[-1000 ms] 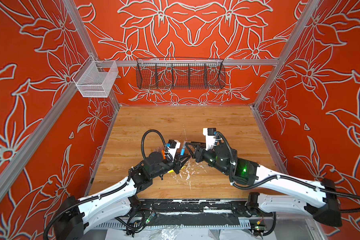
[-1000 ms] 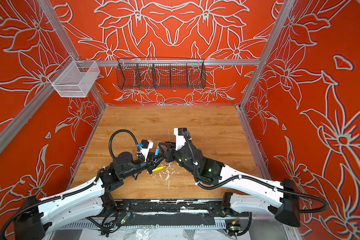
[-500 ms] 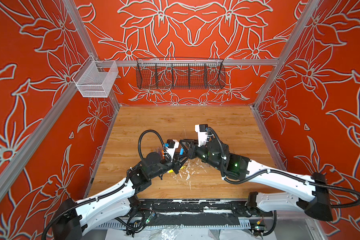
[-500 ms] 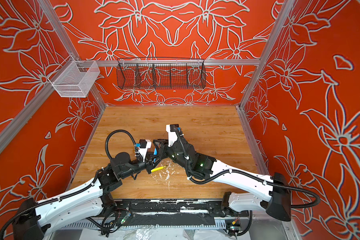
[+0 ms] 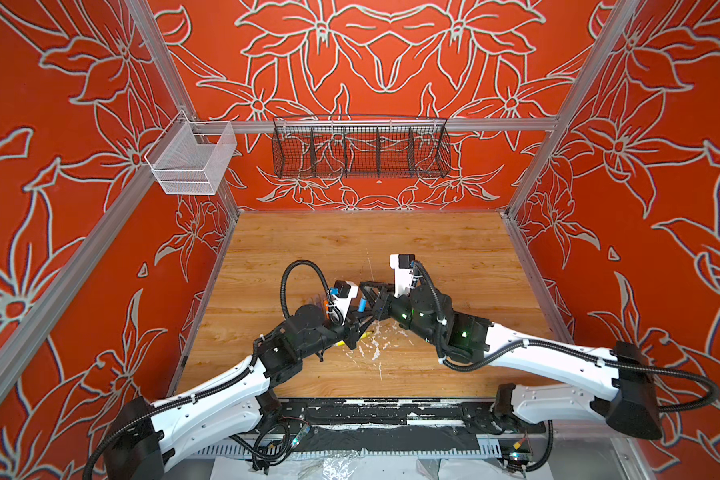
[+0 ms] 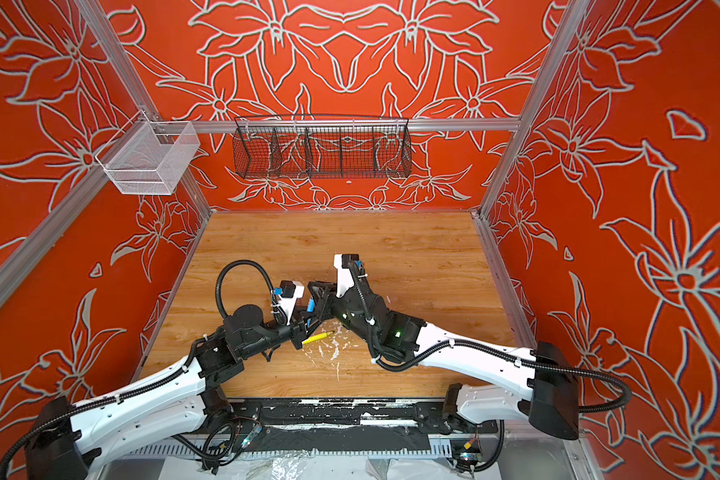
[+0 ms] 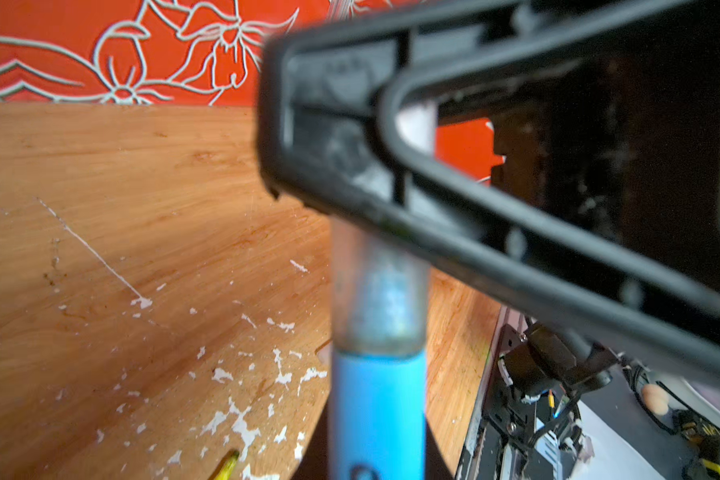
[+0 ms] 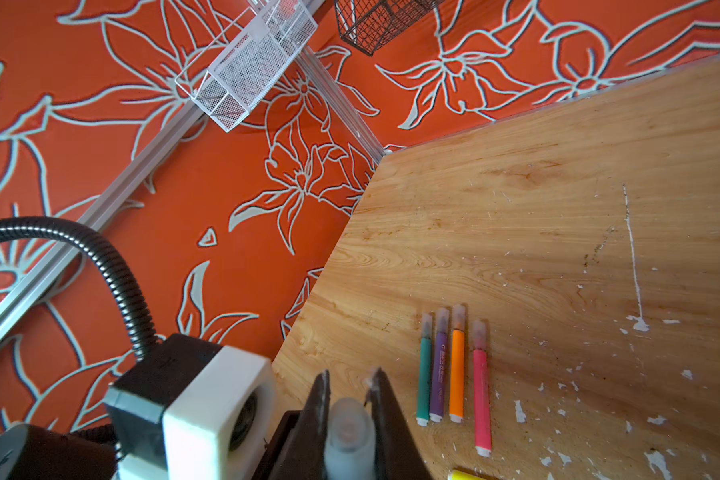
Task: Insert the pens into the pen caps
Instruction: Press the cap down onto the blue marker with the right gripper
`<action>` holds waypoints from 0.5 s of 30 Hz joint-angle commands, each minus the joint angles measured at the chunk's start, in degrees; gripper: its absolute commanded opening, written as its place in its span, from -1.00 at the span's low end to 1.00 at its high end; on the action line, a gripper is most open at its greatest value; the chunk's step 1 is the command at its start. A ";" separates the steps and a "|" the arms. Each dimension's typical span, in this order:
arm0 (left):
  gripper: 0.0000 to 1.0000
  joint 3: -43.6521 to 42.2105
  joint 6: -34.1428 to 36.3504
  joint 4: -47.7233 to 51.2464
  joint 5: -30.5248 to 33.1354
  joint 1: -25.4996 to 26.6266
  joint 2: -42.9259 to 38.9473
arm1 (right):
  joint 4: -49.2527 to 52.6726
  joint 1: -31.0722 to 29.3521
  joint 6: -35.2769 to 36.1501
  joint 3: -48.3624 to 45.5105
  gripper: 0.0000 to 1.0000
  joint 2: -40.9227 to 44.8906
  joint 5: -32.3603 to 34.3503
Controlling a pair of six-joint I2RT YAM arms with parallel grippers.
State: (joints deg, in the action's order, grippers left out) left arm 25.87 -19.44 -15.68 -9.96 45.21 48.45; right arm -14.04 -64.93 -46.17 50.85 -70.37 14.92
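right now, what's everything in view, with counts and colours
capped pens: four, green, purple, orange, pink, in a row on the table
blue pen: one, blue, held off the table
pen cap: one, greyish-clear, over the blue pen's tip
yellow pen: one, yellow, uncapped, lying on the table
flecks: many, white, scattered on the table
mesh basket: one, white, left wall
wire basket: one, black, back wall
left gripper: one, black, shut on blue pen
right gripper: one, black, shut on pen cap

Bright, even, diffuse light in both top views; only soft, faint shadows lie on the wooden tabletop (image 5: 433,249). Left wrist view: blue pen (image 7: 377,415) and pen cap (image 7: 377,299) strongly defocused, tabletop beyond sharper. Right wrist view: background sharp, the near pen cap blurred.
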 commanded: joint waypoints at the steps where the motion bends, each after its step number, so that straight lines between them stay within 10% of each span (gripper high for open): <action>1: -1.00 5.62 -1.18 -2.92 1.71 -1.73 -0.70 | -2.33 -4.71 -2.41 -2.66 -1.00 -2.77 -5.10; 15: -1.00 14.20 -7.48 -4.71 -2.37 -14.16 2.54 | -8.10 -11.99 -2.45 -6.78 -1.00 -3.79 -5.69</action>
State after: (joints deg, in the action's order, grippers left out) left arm 33.76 -20.45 -7.68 -22.79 36.71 49.56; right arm -29.39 -67.88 -47.35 48.01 -72.55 24.16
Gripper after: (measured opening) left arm 0.153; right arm 0.167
